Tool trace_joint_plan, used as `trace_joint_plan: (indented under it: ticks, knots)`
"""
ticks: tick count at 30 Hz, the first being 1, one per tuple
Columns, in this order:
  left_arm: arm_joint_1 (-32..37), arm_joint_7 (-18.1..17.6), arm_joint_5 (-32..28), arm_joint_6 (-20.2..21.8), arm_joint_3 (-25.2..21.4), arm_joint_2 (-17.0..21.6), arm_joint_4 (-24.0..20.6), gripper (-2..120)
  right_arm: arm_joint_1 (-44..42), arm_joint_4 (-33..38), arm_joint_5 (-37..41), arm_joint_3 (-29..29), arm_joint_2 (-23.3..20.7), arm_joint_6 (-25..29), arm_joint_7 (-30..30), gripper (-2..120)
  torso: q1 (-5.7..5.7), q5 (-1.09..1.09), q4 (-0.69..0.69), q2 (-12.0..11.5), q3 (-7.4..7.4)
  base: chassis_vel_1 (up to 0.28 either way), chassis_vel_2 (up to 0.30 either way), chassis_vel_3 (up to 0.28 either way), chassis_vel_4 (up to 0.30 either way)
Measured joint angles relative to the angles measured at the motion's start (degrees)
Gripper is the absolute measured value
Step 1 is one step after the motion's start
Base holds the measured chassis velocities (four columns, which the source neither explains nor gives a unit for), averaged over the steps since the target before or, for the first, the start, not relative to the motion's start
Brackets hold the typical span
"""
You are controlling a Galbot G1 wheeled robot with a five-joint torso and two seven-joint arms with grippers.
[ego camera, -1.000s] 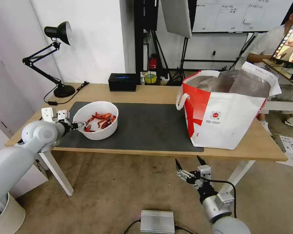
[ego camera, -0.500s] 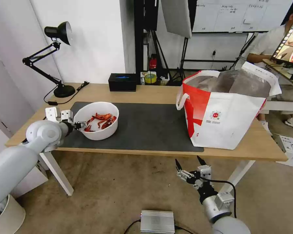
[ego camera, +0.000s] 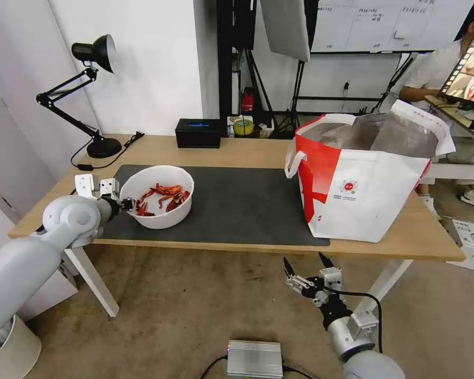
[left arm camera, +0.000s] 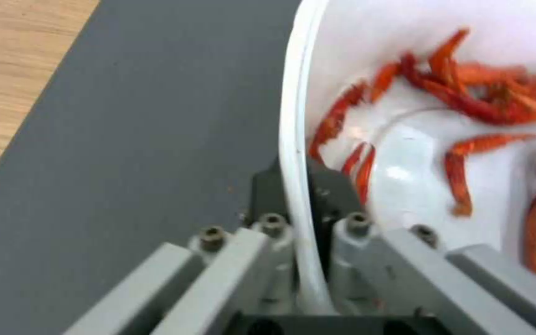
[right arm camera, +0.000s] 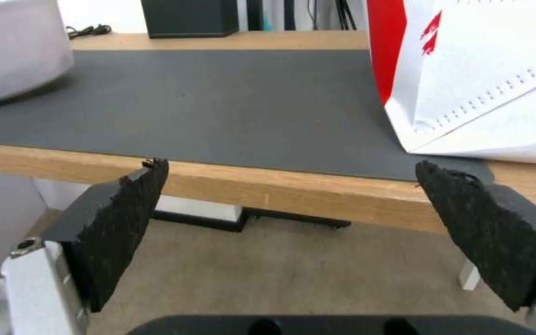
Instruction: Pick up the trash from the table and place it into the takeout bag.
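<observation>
Wood table (ego camera: 237, 152) with a grey mat: the left claw (ego camera: 127, 202) is pinched onto the white bowl (ego camera: 166, 181) rim at the mat's left end. I'd lift level so shells stay in, then head to the takeout bag (ego camera: 363, 195). Right claw (ego camera: 304, 263) hangs open below the table edge.

White bowl (ego camera: 158, 210) holds red-orange crayfish shells (ego camera: 163, 195) — it sits on a dark grey mat (ego camera: 237, 205) over light wood table (ego camera: 247, 150); the takeout bag (ego camera: 361, 181) is red-and-white, silver-lined.
</observation>
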Motion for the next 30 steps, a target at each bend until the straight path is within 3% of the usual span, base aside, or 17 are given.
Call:
trace_joint_plan:
  ticks: [11, 18, 25, 30]
  knots:
    - [-0.77, 0.06, -1.67, -1.60, -1.06, 0.31, -2.02, 0, 0.00, 0.00, 0.00, 0.00, 0.00, 0.00, 0.00, 100, 0.00, -0.01, 0.01, 0.00, 0.00, 0.000, 0.000, 0.000, 0.000]
    - [-5.97, -1.51, -6.04, -2.27, -0.47, 0.93, -5.27, 0, 0.00, 0.00, 0.00, 0.00, 0.00, 0.00, 0.00, 100, 0.00, 0.01, 0.00, 0.00, 0.00, 0.000, 0.000, 0.000, 0.000]
    - [-17.15, -4.49, -10.60, -2.77, 6.31, 0.07, -6.59, 0, 0.00, 0.00, 0.00, 0.00, 0.00, 0.00, 0.00, 100, 0.00, 0.00, 0.00, 0.00, 0.00, 0.000, 0.000, 0.000, 0.000]
    - [-27.64, -7.40, -14.03, -3.86, 14.25, -3.42, -5.29, 0, 0.00, 0.00, 0.00, 0.00, 0.00, 0.00, 0.00, 100, 0.00, 0.01, 0.00, 0.00, 0.01, 0.000, 0.000, 0.000, 0.000]
